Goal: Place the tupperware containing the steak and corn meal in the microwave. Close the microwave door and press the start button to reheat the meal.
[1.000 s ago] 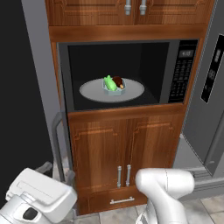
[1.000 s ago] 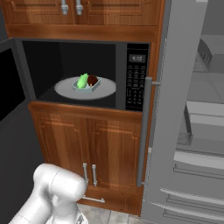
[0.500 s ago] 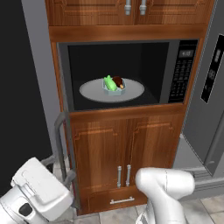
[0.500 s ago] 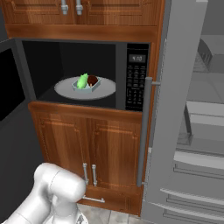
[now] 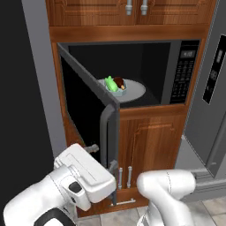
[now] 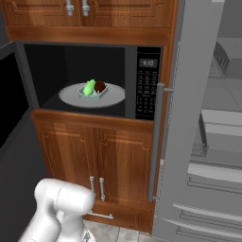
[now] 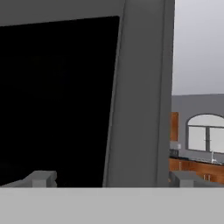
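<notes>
Swinging shut: microwave door (image 5: 88, 110) now stands half-closed versus wide open earlier. Gripper (image 7: 109, 177) jaws wide, empty, at door edge. Tupperware (image 6: 93, 91) rests on turntable (image 6: 113, 97); start button pending.

round grey turntable (image 6: 113, 96) in microwave (image 6: 142, 85), tupperware (image 6: 93, 92) resting on it

The microwave (image 5: 176, 70) stands open, its black cavity lit enough to show the round grey turntable (image 6: 113, 94). On that turntable sits the tupperware (image 6: 94, 92), a shallow pale tub holding the steak and corn meal (image 6: 89, 87): a green lump left, a dark brown chunk right. The microwave door (image 5: 86, 108) stands partway open on the left, bar handle (image 5: 104, 132) at its near edge.
</notes>
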Robot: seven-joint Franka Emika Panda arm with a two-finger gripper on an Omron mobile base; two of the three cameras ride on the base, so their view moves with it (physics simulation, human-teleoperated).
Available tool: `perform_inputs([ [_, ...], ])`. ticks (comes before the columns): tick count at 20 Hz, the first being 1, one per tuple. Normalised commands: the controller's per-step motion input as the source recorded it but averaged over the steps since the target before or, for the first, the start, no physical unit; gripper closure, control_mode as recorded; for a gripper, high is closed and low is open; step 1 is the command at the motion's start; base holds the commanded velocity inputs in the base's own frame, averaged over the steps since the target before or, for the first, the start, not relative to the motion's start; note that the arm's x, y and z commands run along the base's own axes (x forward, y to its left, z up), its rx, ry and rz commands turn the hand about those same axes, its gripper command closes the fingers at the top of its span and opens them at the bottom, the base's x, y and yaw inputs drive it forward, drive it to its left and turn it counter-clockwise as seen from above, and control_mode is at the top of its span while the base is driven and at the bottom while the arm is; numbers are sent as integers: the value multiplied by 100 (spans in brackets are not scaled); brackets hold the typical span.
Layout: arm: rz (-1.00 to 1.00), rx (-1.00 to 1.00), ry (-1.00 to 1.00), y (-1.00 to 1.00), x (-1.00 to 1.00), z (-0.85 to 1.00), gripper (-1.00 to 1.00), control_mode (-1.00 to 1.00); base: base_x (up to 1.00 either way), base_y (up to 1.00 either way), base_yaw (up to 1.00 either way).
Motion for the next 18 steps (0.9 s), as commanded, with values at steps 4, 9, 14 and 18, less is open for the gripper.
perform_inputs([
  [4, 0, 9, 0, -100, 100, 0, -100, -100, 0, 0, 0],
  [9, 0, 8, 0, -100, 100, 0, -100, -100, 0, 0, 0],
  [14, 5, 11, 2, -100, 100, 0, -100, -100, 0, 0, 0],
  [18, 3, 7, 2, -73, 98, 0, -100, -100, 0, 0, 0],
])
